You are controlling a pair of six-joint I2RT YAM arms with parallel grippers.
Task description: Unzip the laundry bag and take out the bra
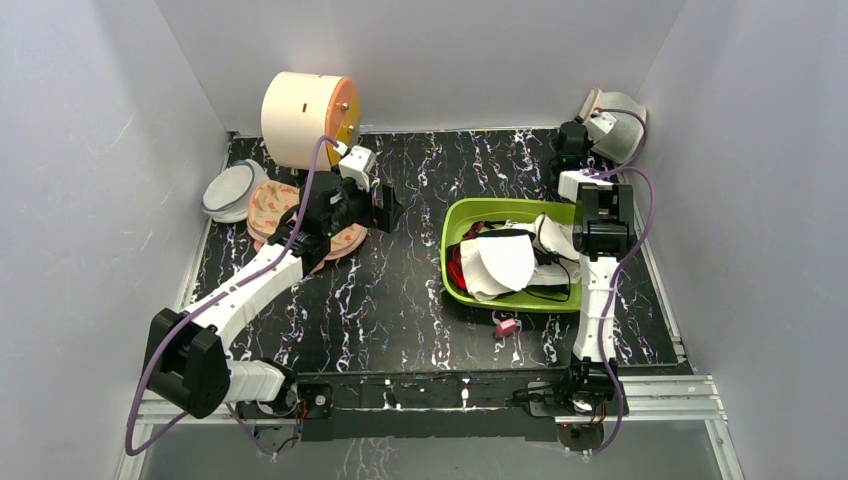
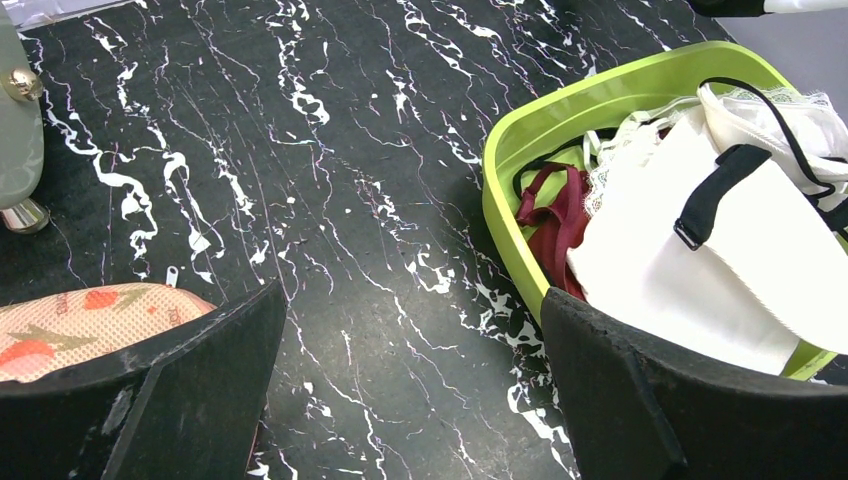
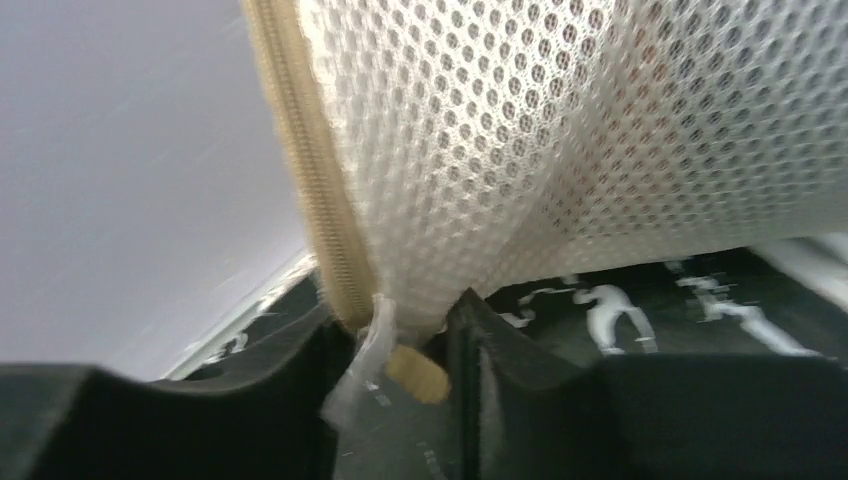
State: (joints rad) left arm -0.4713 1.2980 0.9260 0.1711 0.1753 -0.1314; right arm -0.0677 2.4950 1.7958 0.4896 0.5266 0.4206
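One green bin (image 1: 490, 204) on the black marbled desk (image 1: 400, 300), top view, holds white garments (image 1: 500, 262) with black trim. The laundry bag (image 1: 620, 112) stands in the far right corner, with the right arm (image 1: 600, 235) reaching to it. A flamingo pouch (image 1: 275, 205) and a grey-rimmed disc (image 1: 232, 190) lie far left. Left wrist view: the left claw (image 2: 410, 390) is spread wide over the desk between pouch and bin, and a dark red garment (image 2: 560, 215) also lies in the bin. Right wrist view: the right claw (image 3: 400, 355) is pinched on the bag's white mesh beside its tan zipper (image 3: 310, 170).
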